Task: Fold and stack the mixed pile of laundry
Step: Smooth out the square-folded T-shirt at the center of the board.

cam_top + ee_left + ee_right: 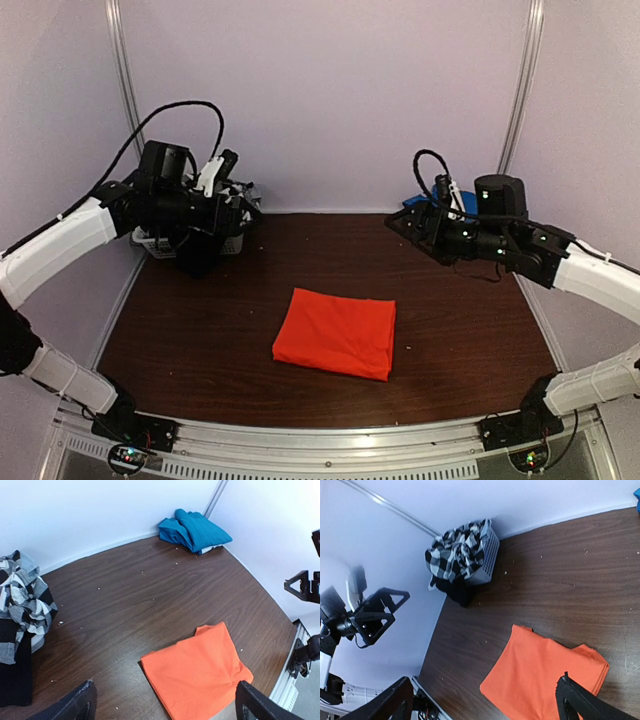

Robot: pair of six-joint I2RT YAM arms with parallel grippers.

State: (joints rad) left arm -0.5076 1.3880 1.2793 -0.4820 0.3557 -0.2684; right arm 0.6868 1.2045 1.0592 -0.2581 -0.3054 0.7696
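orange shirt (336,333) folded flat at centre of table (200,335), probably the stack base. left gripper (165,702) and right gripper (485,699) both spread wide, empty, hovering high off to the sides. checked shirt (457,555) and black shirt (456,594) bunched in basket (491,555) far-left, not yet folded

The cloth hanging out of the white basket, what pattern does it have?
The cloth is black-and-white checked; the right wrist view shows it best.

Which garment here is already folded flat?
The orange-red garment mid-table, a neat rectangle. The black-and-white checked garment is bunched in the white basket, the blue garment a lumpy heap in the far corner.
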